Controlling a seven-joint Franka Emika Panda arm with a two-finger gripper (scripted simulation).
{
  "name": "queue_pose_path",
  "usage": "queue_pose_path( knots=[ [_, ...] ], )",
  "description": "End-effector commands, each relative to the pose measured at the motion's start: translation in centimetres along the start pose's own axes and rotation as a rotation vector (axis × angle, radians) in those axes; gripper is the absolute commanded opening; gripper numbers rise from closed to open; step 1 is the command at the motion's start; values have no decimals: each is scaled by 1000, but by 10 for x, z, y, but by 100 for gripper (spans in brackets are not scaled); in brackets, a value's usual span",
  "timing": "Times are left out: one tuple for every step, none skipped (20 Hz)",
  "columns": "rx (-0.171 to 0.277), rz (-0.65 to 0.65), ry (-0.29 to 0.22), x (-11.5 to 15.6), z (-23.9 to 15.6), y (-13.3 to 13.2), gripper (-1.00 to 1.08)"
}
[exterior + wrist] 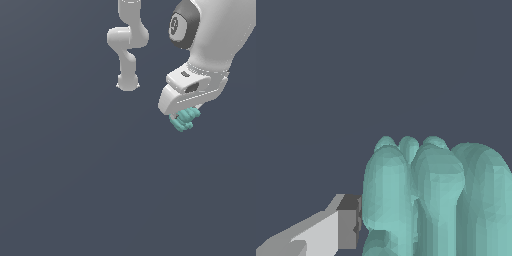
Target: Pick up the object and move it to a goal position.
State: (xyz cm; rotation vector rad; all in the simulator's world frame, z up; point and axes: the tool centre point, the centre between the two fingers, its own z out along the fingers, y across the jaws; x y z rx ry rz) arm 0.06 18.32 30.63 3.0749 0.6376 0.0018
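The object [185, 119] is a small teal lumpy thing with ridged lobes. It sits just under my white gripper [186, 112] in the exterior view's upper right, up off the dark floor. The object hides the fingertips there. In the wrist view the object [431, 200] fills the lower right of the frame close up, and one finger [331, 230] with its dark pad presses against its side. The other finger is out of frame. The gripper is shut on the object.
The arm's base and lower links [127, 50] stand at the top middle of the exterior view. The floor [75, 175] is a plain dark grey-blue with no other objects on it.
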Motion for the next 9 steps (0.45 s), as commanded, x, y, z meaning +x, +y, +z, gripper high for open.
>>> queue_pose_path(
  knots=[
    [1,2,-1,3,-13,-14,-100],
    [1,2,-1,4,-16,-18,-100],
    [1,2,-1,5,-19,-22,-100],
    [1,2,-1,5,-22,-25,-100],
    [1,2,-1,6,-24,-27,-100],
    [1,2,-1,7,-26,-29,-100],
    [1,2,-1,7,-27,-30,-100],
    [1,2,-1,7,-27,-31,-100],
    [1,2,-1,7,-28,-31,-100]
  ],
)
